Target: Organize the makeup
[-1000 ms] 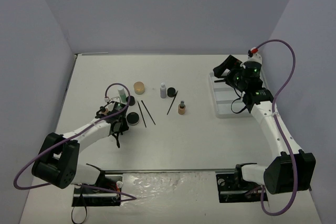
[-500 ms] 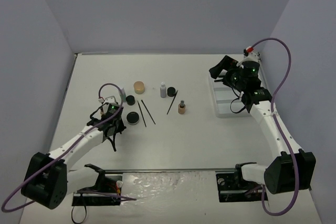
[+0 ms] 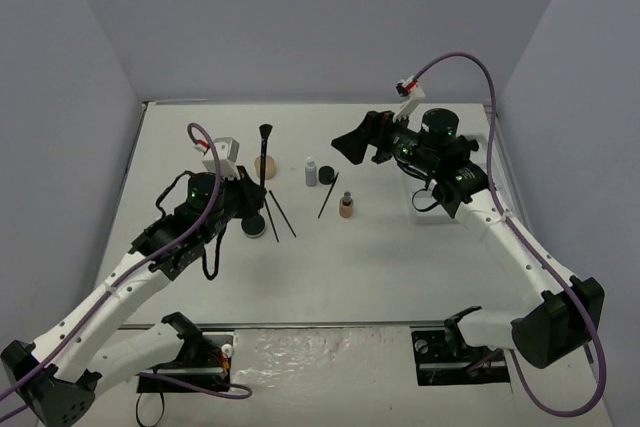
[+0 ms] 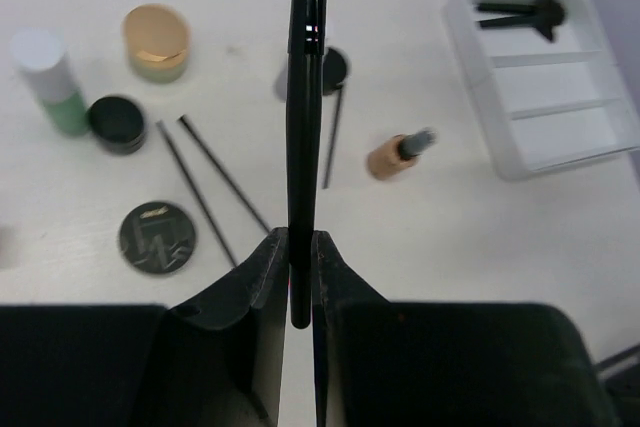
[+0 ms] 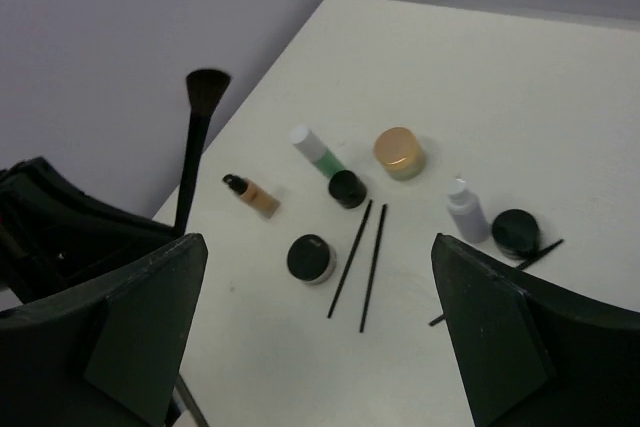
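Observation:
My left gripper (image 4: 300, 252) is shut on the handle of a black brush (image 4: 305, 97), which it holds upright above the table (image 3: 264, 152). Its fan head shows in the right wrist view (image 5: 207, 92). Below it on the table lie a green bottle (image 4: 55, 87), a tan jar (image 4: 157, 42), a small black jar (image 4: 117, 122), a flat black jar (image 4: 157, 237), two thin brushes (image 4: 195, 187) and a tan bottle (image 4: 395, 154). My right gripper (image 3: 355, 144) hangs open and holds nothing, above the grey bottle (image 3: 311, 173) and a black jar (image 3: 329, 177).
The white compartmented tray (image 4: 545, 77) stands at the right with a black item (image 4: 520, 15) in its far compartment; my right arm covers much of it from above. A second tan bottle (image 5: 255, 197) lies near the left arm. Purple walls enclose the table.
My left gripper closed on the brush and lifted it off the table to an upright hold. My right gripper swung left from over the tray to above the middle of the table.

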Controlling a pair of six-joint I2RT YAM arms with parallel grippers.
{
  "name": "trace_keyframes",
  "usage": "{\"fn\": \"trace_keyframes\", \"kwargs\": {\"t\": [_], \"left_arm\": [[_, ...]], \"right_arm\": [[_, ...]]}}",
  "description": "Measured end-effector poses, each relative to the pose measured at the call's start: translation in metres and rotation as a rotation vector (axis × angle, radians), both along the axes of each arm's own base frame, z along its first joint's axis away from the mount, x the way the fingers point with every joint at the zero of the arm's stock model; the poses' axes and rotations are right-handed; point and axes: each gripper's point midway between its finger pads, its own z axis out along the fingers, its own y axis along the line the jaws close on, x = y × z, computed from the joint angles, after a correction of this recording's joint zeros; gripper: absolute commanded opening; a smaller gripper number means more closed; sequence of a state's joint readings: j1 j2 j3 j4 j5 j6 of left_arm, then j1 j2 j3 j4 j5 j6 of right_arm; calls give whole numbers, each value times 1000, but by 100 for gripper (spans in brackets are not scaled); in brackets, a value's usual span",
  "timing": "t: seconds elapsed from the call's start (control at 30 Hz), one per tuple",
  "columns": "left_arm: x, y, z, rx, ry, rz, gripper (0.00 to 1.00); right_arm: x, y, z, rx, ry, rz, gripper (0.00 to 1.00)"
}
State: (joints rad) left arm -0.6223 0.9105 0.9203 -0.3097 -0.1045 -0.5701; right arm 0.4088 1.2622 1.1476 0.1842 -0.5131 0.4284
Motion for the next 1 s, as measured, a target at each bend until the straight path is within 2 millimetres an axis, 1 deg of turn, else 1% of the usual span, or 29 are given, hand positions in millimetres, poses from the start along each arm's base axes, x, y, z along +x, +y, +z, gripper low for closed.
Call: {"fn": "trace_keyframes", "kwargs": {"t": [0.03,0.13,0.2,0.27,0.4,0.53,0.67,0.83,1.0], "left_arm": [[0,-9,11,-11,-26,-30,0],[2,-35,28,-27,-65,-94,0],[6,-50,30,-32,-73,-126,0],[9,-63,26,-28,-69,-155,0],[9,-79,15,-16,-52,-194,0],[8,-86,16,-20,-56,-211,0],[9,-87,21,-33,-74,-210,0],[11,-86,23,-34,-83,-199,0],[11,-88,26,-39,-94,-203,0]], "right_arm": [[-4,10,3,12,-9,33,86],[-13,39,9,72,-17,106,82],[-16,54,9,99,-13,138,78],[-21,69,6,110,-1,170,73],[-25,85,-1,120,19,200,68],[-25,92,-6,120,26,204,64],[-23,92,-4,125,15,195,59],[-17,91,-6,120,14,159,52],[-12,89,-9,111,19,124,50]]}}
